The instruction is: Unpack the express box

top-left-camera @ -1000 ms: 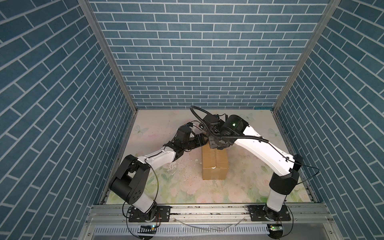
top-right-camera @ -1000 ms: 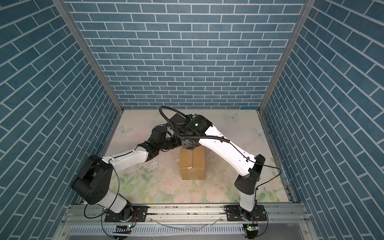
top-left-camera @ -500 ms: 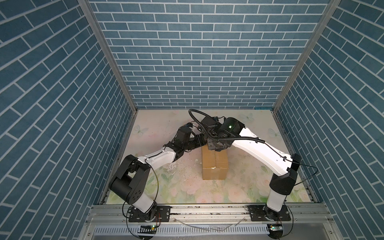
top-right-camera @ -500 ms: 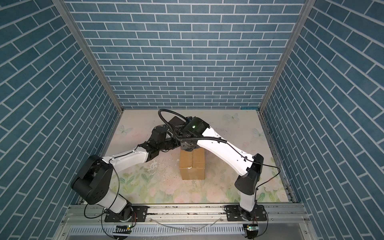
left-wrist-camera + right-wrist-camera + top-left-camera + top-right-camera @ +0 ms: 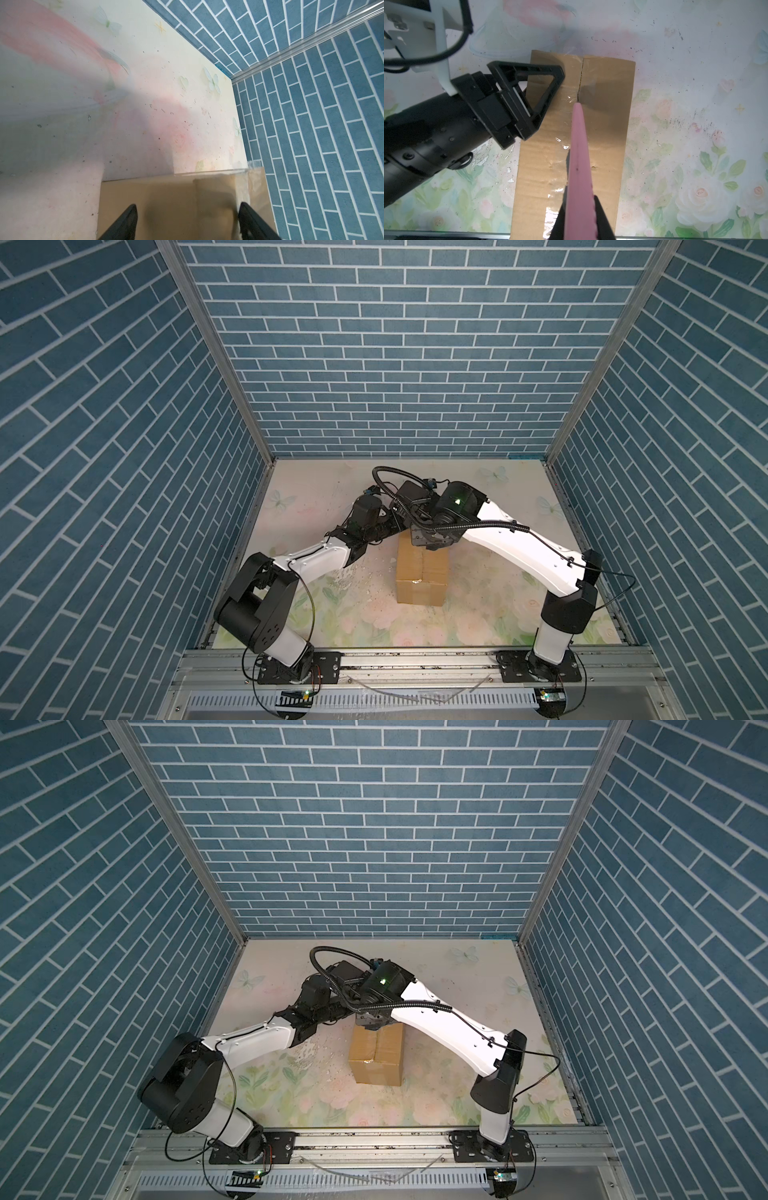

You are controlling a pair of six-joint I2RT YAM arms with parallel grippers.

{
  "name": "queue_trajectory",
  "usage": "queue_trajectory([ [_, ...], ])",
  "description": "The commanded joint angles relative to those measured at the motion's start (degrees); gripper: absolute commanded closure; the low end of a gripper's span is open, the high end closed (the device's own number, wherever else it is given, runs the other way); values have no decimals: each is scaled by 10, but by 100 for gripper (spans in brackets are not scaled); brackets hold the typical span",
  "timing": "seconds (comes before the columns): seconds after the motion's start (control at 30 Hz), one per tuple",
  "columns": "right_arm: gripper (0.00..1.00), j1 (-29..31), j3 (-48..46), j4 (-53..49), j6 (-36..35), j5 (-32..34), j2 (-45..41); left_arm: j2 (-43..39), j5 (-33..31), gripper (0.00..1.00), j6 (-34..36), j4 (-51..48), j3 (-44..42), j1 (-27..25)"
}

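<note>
Entry: express box, a plain brown corrugated carton. It lies flat at the centre of the floral desk in both top views. Its long axis runs from the lower middle of the frame up toward the back wall, and its upper end is hidden under the two wrists. Seam: runs lengthwise under clear tape. In the right wrist view a dark slit shows from the box's upper edge down to the knife tip. Below the tip the tape looks unbroken, so the cut appears to be only part done. Pink knife: gripped by the right fingers, which are closed tight on it at the bottom centre of that frame. The blade lies along the seam, parallel with the box's long axis, and its tip meets the seam near mid-frame. Governing relation: the uncut run lies from the tip back toward the right fingers, so the coming stroke probably calls for a straight draw along that axis. Left fingers: spread wide and holding nothing, at the upper left of that frame over the box's left top edge beside the slit. In the left wrist view they stand apart over the carton face; whether they touch it cannot be told. Right arm: arches from lower right to centre, with the wrist turned down over the box. Left arm: stretches low from lower left to centre.
</note>
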Motion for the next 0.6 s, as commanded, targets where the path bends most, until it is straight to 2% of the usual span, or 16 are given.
queue_trajectory([
  [0.0,100,11,-12,-43,38,-21,-21,-8,-37,23,-8,-21,-20,-1],
  [0.13,100,9,-20,-47,35,-11,-27,-50,-23,22,-7,-50,-31,0],
  [0.27,100,5,-42,-35,29,-11,-40,-136,16,18,38,-160,-23,8],
  [0.4,100,-6,-67,-19,17,-19,-57,-220,77,16,124,-331,15,12],
  [0.57,100,-27,-96,9,-4,-38,-78,-296,93,16,214,-548,58,-3],
])
